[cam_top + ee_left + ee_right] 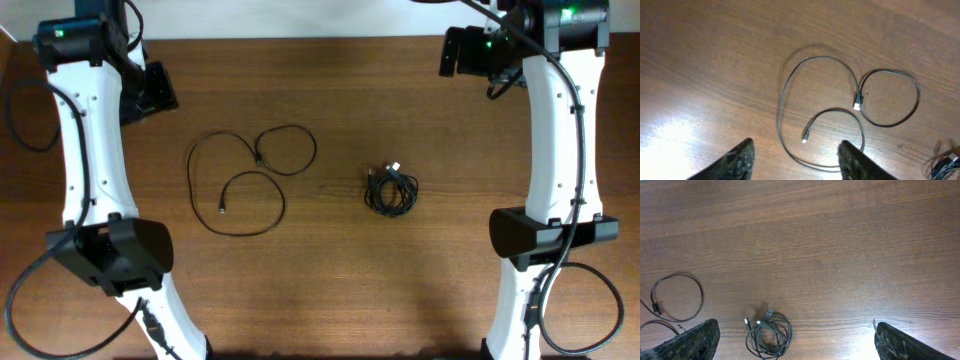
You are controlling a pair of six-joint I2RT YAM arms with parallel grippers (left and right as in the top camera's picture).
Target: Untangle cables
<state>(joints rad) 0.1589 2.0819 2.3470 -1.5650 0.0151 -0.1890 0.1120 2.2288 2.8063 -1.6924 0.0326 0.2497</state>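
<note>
A loose black cable (250, 182) lies in open loops left of the table's centre, with both plug ends showing. In the left wrist view (790, 100) it lies spread out beyond my fingers. A small knotted bundle of black cables (391, 190) with light plug ends lies right of centre. It also shows in the right wrist view (769, 334) and at the edge of the left wrist view (946, 165). My left gripper (798, 156) is open and empty, held above the table at the far left (152, 90). My right gripper (797, 341) is open and empty, at the far right (463, 52).
The table is dark brown wood (330, 280). The two white arms rise from their bases at the near left (110, 255) and near right (545, 235). Thick black arm cables loop beside both bases. The loose cable's ring shows at the left of the right wrist view (677, 297).
</note>
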